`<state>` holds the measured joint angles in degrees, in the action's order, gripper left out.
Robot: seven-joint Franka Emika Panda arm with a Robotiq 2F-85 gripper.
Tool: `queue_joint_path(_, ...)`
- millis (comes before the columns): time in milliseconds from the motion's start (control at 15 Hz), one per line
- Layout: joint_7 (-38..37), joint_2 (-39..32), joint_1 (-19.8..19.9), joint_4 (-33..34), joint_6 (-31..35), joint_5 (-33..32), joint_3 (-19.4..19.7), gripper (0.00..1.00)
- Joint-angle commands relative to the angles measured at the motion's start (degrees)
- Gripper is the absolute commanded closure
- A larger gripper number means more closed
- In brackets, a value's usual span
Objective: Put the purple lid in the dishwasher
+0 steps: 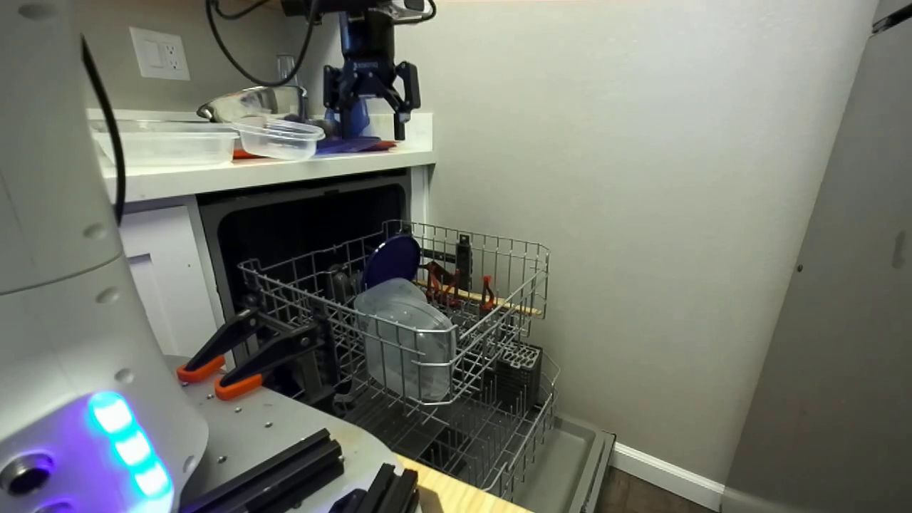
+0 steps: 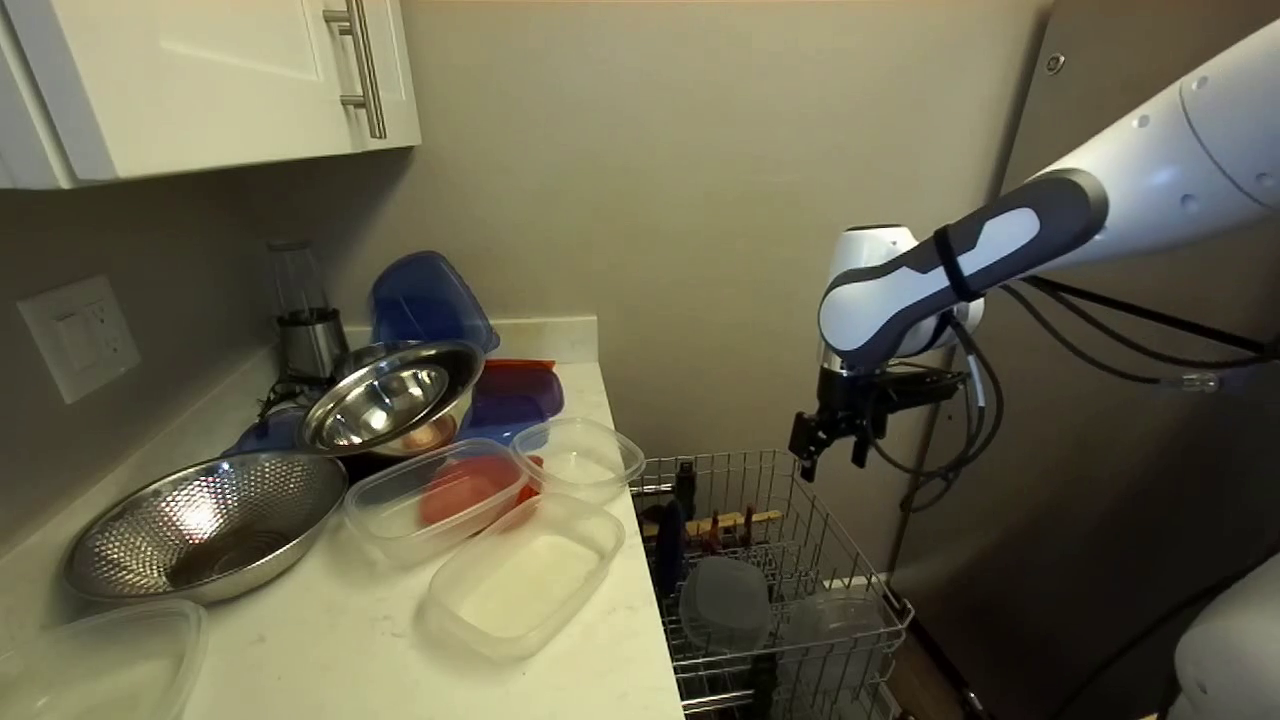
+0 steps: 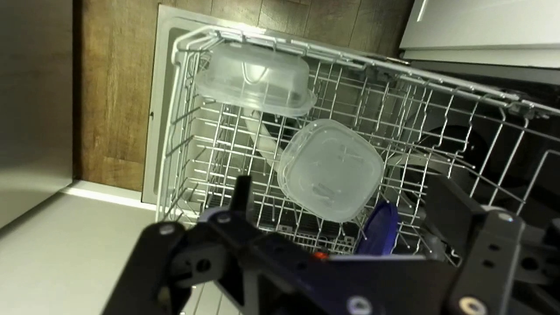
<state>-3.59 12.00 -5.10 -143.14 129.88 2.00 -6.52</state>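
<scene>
Across the surface (image 2: 350, 640), beyond the clear tubs (image 2: 530, 580), the purple lid (image 2: 527, 385) lies roughly flat. My claw (image 1: 372, 128) hangs spread and empty above the open dishwasher (image 1: 306, 224). I expect light, bendy, slippery plastic, so I'd pinch its outer rim gently; lying low, it offers little purchase.

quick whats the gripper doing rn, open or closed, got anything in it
Gripper: open, holding nothing.
</scene>
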Motion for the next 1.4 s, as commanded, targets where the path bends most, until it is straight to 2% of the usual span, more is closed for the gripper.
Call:
queue_joint_path(0, -5.03, -8.67, -0.80, 7.63, 4.84, -3.25, -2.19, 0.00)
queue_joint_path(133, -9.06, -13.13, -1.51, 12.21, 7.29, -4.80, -2.98, 0.00)
queue_joint_path(400, -13.19, -19.97, -3.83, 21.50, 7.82, -8.75, -2.88, 0.00)
queue_joint_path(933, -4.37, -31.33, -6.43, 39.99, 5.44, -5.39, -3.46, 0.00)
queue_joint_path(1200, 0.31, -36.95, -5.85, 47.19, 6.57, 0.36, -5.30, 0.00)
queue_joint_path(1333, 0.21, -38.83, -5.93, 49.45, 8.19, 3.38, -5.75, 0.00)
